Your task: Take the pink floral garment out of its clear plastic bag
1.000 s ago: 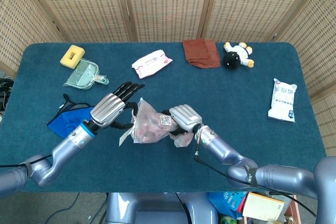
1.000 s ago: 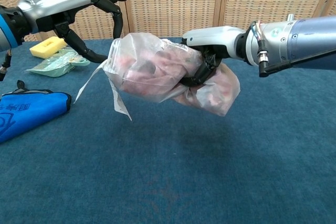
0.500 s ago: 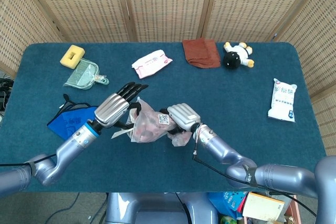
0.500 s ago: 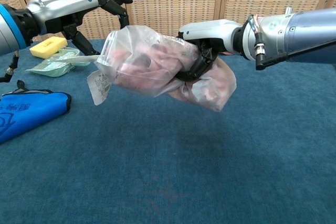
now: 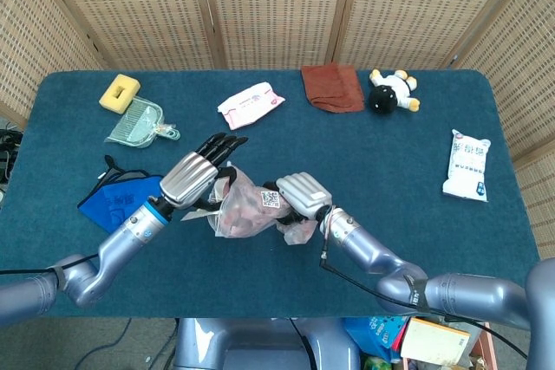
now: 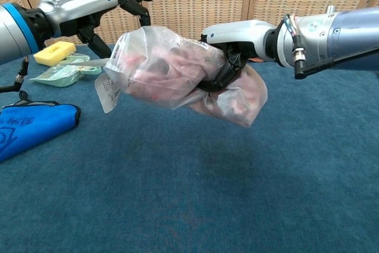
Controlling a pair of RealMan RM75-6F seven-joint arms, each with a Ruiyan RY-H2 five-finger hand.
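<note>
A dark blue cloth-covered table (image 5: 399, 153) fills most of the head view, backed by woven wicker screens (image 5: 277, 6) along the top of the frame. At lower centre of that view, and mid-frame in the chest view, the clear plastic bag (image 6: 172, 75) hangs in the air above the cloth with the pink floral garment (image 6: 237, 96) bunched up inside it. The right hand (image 6: 234, 42), coming in from the right of the chest view, grips the bag round its middle, its dark fingers (image 6: 224, 74) curled tight into the plastic so the bag bulges on either side. The left hand (image 6: 115, 1), at the upper left of the chest view, reaches over the bag's left end with its fingers spread and stretched forward; whether they are pinching the plastic or only touching it cannot be told. At the left edge of the head view lies a blue bag (image 5: 113, 201). To the far right sits a white packet (image 5: 466, 165). Along the top of the table, left to right, are a yellow sponge (image 5: 119, 92) with a green dustpan (image 5: 134, 124) just below it, a pink-and-white wipes pack (image 5: 251, 105), a folded brown cloth (image 5: 332, 87) and a small black-and-white plush toy (image 5: 390, 91).
</note>
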